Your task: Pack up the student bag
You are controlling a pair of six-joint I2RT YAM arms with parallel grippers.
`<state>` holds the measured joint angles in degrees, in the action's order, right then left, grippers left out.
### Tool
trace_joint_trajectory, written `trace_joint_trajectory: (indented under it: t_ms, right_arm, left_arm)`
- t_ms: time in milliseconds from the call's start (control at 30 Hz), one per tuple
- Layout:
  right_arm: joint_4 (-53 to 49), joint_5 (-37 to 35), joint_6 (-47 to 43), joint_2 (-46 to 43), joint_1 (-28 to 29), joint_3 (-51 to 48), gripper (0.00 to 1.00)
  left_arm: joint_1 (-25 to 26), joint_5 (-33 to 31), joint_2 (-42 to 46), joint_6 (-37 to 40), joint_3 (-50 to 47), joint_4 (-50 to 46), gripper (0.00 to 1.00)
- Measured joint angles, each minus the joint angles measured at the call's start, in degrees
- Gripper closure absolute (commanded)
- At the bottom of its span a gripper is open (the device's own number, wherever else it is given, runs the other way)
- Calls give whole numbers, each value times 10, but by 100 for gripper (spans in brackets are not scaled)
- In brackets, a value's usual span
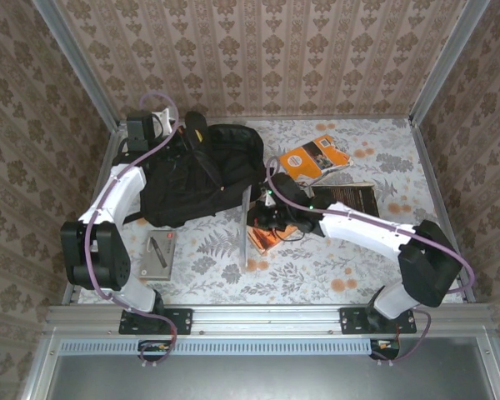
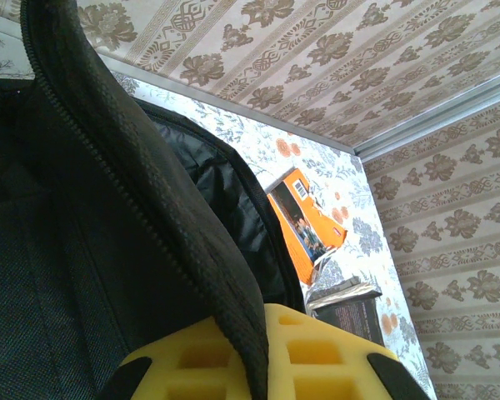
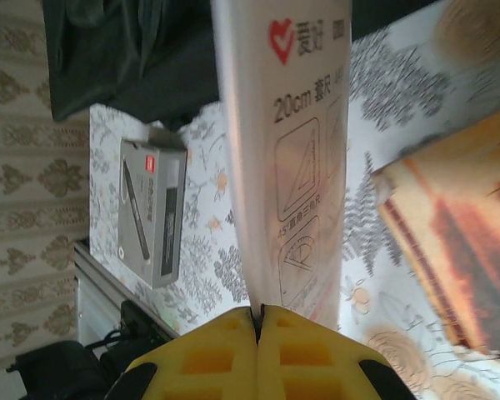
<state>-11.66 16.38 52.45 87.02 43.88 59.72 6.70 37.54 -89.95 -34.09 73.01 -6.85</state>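
Student bag (image 1: 202, 171) lies at the far left of the table (image 1: 317, 267), black and slumped. Your left gripper (image 2: 254, 354) is clamped on the fabric of its zipper rim. Your right gripper (image 3: 258, 329), just right of the bag, is closed on the edge of a white ruler-set pack (image 3: 287, 150), held on edge beside a brown book (image 3: 458, 250). A grey box (image 1: 158, 250) lies just in front of the bag.

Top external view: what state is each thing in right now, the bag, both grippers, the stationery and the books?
student bag: unzipped, zipper rim pinched.
left gripper: shut on the bag's rim.
right gripper: shut on the ruler pack.
ruler pack: held on edge, beside the bag.
grey box: closed, flat on the table.
orange book: closed, outside the bag.
dark book: closed, outside the bag.
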Motion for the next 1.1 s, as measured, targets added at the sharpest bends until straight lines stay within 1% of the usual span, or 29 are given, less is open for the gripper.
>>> trace_joint_trajectory:
  t_ms: [233,433,633,800,1000,1100]
  right_arm:
    - [-37,-6,-15,6,-55,13,100]
    - [-15,6,1,57,-105,19,100]
    - [46,21,42,90,-130,-4,100]
    - [111,26,75,91,-134,-47,100]
    - [191,33,98,83,-139,-123,100]
    - [214,33,109,76,-144,-150,100]
  left_arm:
    - [1,0,-3,0,0,0,100]
    - [3,-1,-3,3,0,0,100]
    - [5,-3,-5,8,0,0,100]
    - [8,-5,-9,11,0,-2,100]
    - [11,-5,-16,15,0,-4,100]
    - [12,-5,-16,18,0,-5,100]
